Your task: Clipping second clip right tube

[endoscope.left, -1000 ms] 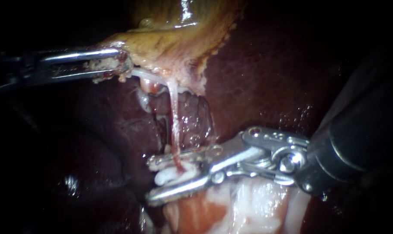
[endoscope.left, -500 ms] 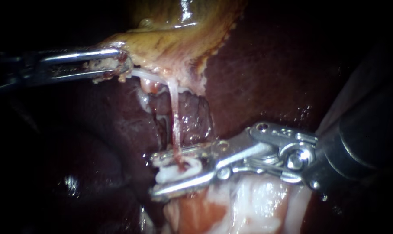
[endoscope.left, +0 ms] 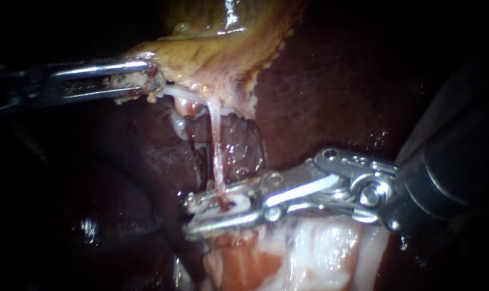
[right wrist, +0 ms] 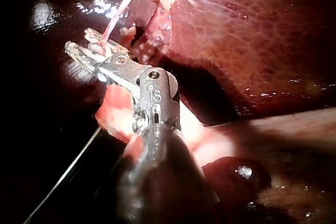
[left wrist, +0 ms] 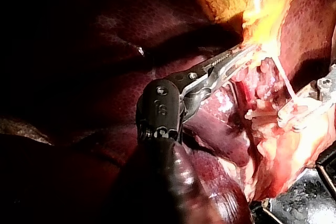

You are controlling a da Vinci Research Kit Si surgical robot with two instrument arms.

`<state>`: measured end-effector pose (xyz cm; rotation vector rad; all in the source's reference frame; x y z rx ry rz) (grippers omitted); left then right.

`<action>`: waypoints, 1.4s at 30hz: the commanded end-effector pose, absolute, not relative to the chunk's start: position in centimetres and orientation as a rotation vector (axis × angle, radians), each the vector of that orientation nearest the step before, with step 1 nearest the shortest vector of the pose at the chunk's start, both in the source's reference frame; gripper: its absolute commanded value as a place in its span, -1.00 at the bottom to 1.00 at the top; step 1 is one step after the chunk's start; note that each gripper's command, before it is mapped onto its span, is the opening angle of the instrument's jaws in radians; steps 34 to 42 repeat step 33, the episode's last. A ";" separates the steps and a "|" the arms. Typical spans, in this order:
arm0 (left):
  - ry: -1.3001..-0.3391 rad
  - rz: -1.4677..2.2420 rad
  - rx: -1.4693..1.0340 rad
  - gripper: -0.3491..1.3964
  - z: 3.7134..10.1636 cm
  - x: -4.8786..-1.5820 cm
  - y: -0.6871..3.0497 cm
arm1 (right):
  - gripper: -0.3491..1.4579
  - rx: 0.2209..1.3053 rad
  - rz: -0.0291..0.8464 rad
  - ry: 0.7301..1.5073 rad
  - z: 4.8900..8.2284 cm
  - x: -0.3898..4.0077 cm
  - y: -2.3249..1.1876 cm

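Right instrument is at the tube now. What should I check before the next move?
1. Tube runs down into the white clip held in the right instrument: ok.
2. Clip fully closed round the tube: cannot tell.
3. Left instrument shut on the gallbladder edge, tube stretched straight: ok.
4. Liver clear of the right instrument's far tip: cannot tell.
5. Spacing from any other clip on this tube: cannot tell, none shows clearly.
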<state>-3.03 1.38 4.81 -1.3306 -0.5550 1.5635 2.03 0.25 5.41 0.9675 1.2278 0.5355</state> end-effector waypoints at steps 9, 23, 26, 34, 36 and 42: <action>-0.555 1.563 -1.330 -1.00 4.81 -3.03 1.38 | -0.72 0.967 0.537 1.228 5.43 2.02 0.28; -0.555 1.563 -1.330 -1.00 4.81 -3.03 1.38 | -1.00 1.023 0.518 1.211 5.42 1.98 0.31; -0.555 1.563 -1.330 -1.00 4.81 -3.04 1.38 | -1.00 1.023 0.518 1.211 5.42 1.98 0.31; -0.555 1.563 -1.331 -1.00 4.82 -3.04 1.38 | -1.00 1.023 0.518 1.211 5.45 1.97 0.33; -0.555 1.563 -1.331 -1.00 4.82 -3.04 1.38 | -1.00 1.023 0.518 1.211 5.45 1.97 0.33; -0.555 1.563 -1.331 -1.00 4.82 -3.04 1.38 | -1.00 1.023 0.518 1.211 5.45 1.97 0.33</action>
